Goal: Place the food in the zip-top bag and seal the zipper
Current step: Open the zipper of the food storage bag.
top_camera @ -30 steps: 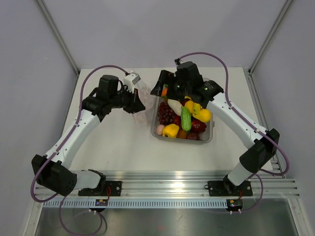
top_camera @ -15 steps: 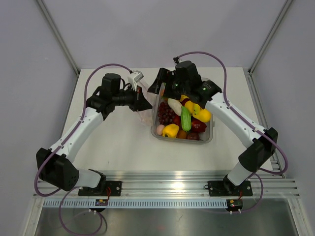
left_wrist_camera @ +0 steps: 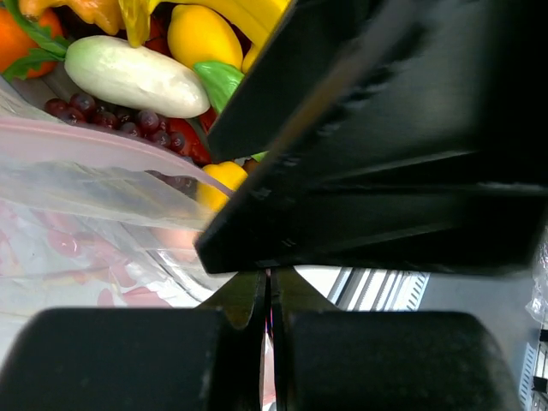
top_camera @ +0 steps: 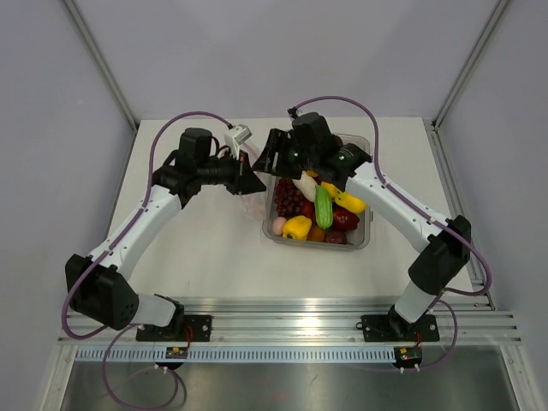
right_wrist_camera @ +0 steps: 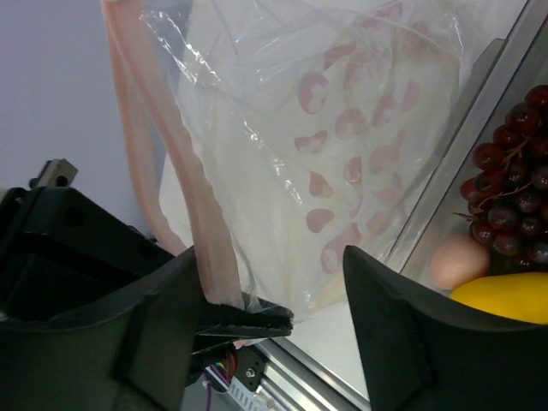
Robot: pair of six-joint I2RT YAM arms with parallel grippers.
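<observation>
Right tool [right_wrist_camera: 272,257], spread, has slid to the zip-top bag [right_wrist_camera: 342,111] the left tool [left_wrist_camera: 270,287] pinches over the white table [top_camera: 197,244].

The top camera looks down from above and behind the arm bases, taking in the whole table [top_camera: 197,248]. Both wrist cameras sit very close and share the clear bag [right_wrist_camera: 342,154] and the tray's [right_wrist_camera: 462,145] fruit [left_wrist_camera: 128,75].

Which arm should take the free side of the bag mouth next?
Right, probably: right gripper jaws stand open beside the pink strip of the bag; left gripper is shut on the bag edge.
</observation>
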